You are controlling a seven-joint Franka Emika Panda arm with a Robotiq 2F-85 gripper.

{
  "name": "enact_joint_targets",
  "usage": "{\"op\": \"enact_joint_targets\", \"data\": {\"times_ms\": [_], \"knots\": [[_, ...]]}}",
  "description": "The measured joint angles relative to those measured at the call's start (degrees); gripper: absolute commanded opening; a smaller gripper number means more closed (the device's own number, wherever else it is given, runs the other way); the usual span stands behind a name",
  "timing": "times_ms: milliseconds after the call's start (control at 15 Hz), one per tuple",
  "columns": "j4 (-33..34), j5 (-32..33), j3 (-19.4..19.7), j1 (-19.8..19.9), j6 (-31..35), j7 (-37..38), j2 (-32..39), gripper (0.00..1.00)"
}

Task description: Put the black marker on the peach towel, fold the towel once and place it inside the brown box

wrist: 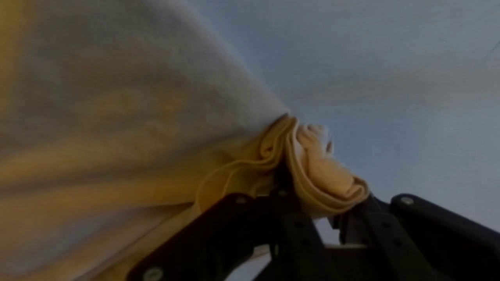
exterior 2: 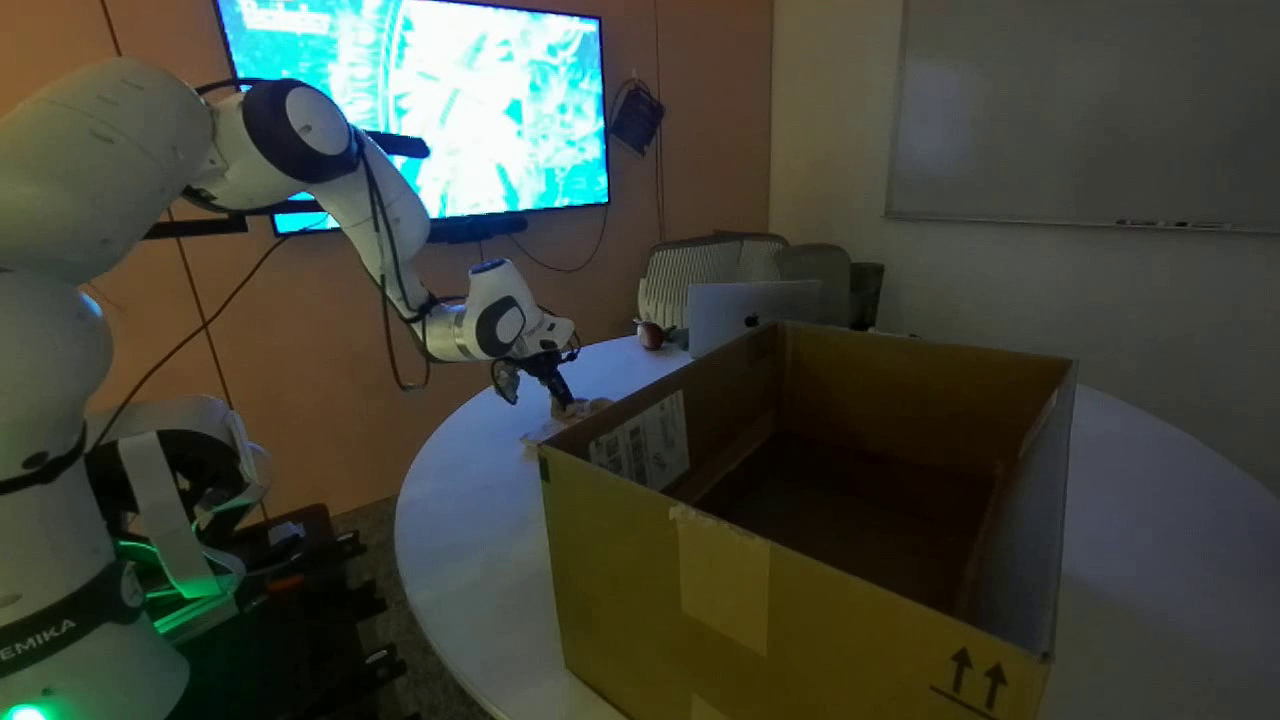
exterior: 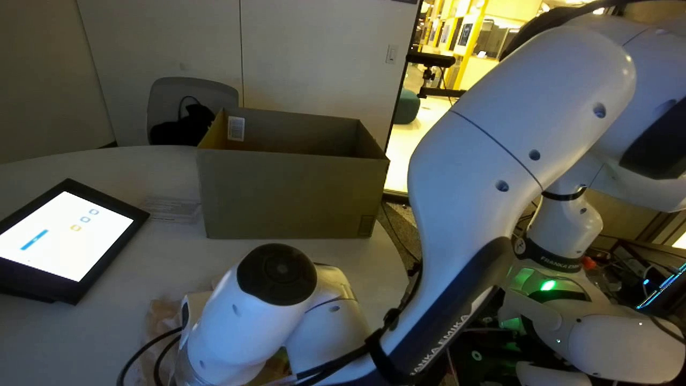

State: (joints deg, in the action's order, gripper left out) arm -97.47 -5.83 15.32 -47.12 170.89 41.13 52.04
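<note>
The peach towel [wrist: 129, 164] spreads across the left of the wrist view, with a thick folded roll of it between my fingers. My gripper [wrist: 326, 191] is shut on that roll, close over the white table. In the exterior views the towel shows as a crumpled patch [exterior: 161, 321] and beside the box [exterior 2: 590, 406]. My gripper [exterior 2: 562, 392] points down at it; the arm's wrist hides the gripper in an exterior view. The open-topped brown box [exterior: 289, 195] stands upright on the table, apart from the gripper; it is also in an exterior view [exterior 2: 640, 580]. The black marker is not visible.
A tablet on a stand [exterior: 67, 236] sits on the table, with a clear flat packet [exterior: 171, 209] near the box. A laptop [exterior 2: 712, 318] and a round reddish object [exterior 2: 652, 335] stand behind the box. The box walls rise high beside the towel.
</note>
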Motion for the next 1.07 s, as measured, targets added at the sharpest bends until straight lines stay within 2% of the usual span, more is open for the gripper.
{"op": "enact_joint_targets", "data": {"times_ms": [333, 400, 800, 1067], "knots": [[0.82, 1.15, -0.92, 0.58, -3.5, -3.39, -2.26, 0.94], [0.38, 1.28, -1.25, 0.59, -4.09, -4.19, -3.49, 0.99], [-7.61, 5.23, -1.68, 0.67, -7.4, -7.34, -11.51, 1.0], [-13.32, 9.52, 0.25, 1.2, -8.93, -7.93, -12.49, 1.0]]}}
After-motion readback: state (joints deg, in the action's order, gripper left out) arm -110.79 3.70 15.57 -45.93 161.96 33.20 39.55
